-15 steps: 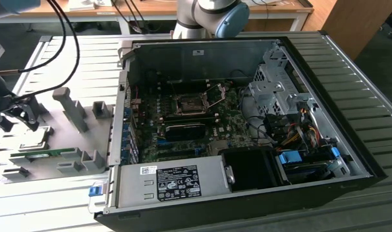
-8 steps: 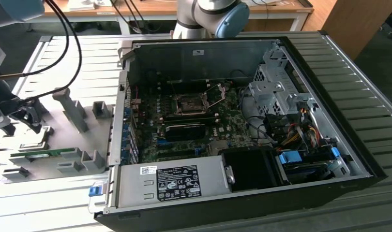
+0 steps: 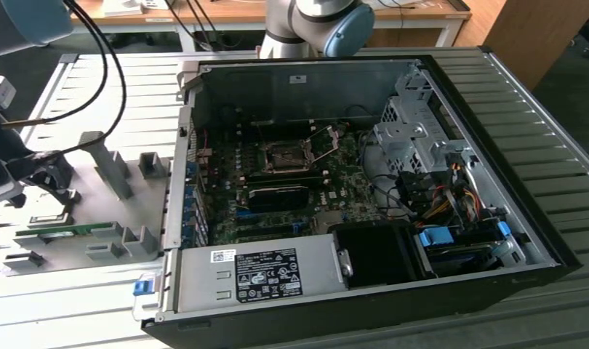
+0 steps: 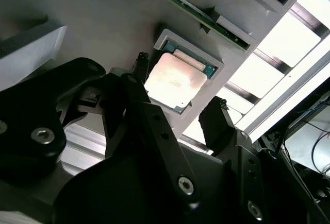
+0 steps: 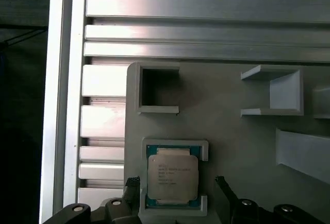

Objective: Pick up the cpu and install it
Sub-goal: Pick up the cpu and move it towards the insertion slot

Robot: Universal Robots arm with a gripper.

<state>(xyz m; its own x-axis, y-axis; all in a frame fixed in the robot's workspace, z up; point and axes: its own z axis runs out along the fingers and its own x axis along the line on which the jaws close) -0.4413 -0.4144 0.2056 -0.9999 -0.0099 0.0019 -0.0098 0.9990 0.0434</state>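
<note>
Fingers (image 5: 223,185) of the end effector (image 5: 175,183) stand spread apart, one on each side of the cpu (image 5: 172,174), so the end effector is open and grips nothing. In both wrist views the two dark tips flank the chip with a gap between them and its edges; neither tip can be seen touching it.

The cpu lies flat, silver lid up, in a shallow grey nest (image 5: 204,150) whose raised corners frame it, and a thin green rim shows around the metal top. The nest belongs to a pale grey fixture plate (image 5: 232,136), which rests on the slatted aluminium counter (image 5: 206,13). Near the nest on the same plate stands a square walled pocket (image 5: 133,87), and further along are taller grey brackets (image 5: 286,90). In the second wrist view a long green memory stick (image 4: 178,0) sits in its own slot, just beyond the cpu's nest.

The exterior view puts the plate in the lower part of the exterior view's left. An open black computer case (image 3: 527,145) lies on its side across the centre and the exterior view's right. Inside it, the motherboard socket (image 3: 283,155) sits near the middle of the board, well apart from the cpu, with its metal frame raised beside it. A grey power supply (image 3: 265,273) fills the left part of the case's lower edge.
</note>
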